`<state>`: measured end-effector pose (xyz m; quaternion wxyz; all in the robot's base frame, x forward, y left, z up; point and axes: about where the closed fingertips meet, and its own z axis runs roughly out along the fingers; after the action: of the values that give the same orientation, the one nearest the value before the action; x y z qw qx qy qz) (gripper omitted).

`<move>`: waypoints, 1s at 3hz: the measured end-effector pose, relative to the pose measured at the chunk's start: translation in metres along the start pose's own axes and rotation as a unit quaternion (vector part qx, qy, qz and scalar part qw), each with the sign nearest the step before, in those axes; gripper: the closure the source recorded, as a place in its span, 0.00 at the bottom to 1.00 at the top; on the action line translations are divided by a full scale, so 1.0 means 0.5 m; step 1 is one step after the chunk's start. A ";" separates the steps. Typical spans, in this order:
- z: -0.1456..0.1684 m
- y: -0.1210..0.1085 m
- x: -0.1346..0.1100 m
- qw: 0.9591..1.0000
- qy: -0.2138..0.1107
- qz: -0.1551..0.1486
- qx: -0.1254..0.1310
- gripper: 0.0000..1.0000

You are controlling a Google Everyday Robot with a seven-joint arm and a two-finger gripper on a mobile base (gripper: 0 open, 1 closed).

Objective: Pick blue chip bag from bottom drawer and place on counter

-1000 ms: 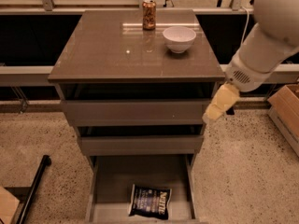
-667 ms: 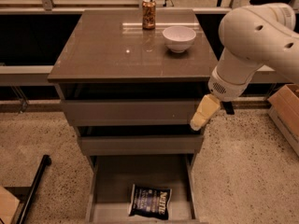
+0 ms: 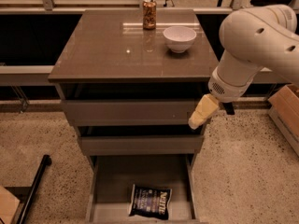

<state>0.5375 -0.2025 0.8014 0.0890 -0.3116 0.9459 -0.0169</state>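
Observation:
The blue chip bag (image 3: 149,201) lies flat in the open bottom drawer (image 3: 112,181), near its front, white lettering up. The counter (image 3: 107,50) is the glossy grey-brown top of the cabinet. My gripper (image 3: 202,112) hangs from the white arm at the cabinet's right front corner, about level with the counter, well above and to the right of the bag. It holds nothing that I can see.
A white bowl (image 3: 179,38) and a brown can (image 3: 149,14) stand at the back right of the counter. A cardboard box (image 3: 285,115) sits on the floor at the right. A black pole (image 3: 35,183) lies on the floor at the left.
The arm has swung left and down toward the cabinet front. The gripper now sits at the right front corner of the cabinet. The bag has not moved.

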 end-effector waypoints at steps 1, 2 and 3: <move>0.067 0.016 -0.021 0.998 -0.011 0.058 -0.036 0.00; 0.213 0.050 -0.029 0.985 0.023 0.152 -0.080 0.00; 0.316 0.081 -0.028 0.971 0.056 0.211 -0.098 0.00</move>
<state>0.5529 -0.1577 0.6448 0.0061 -0.1111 0.9907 0.0778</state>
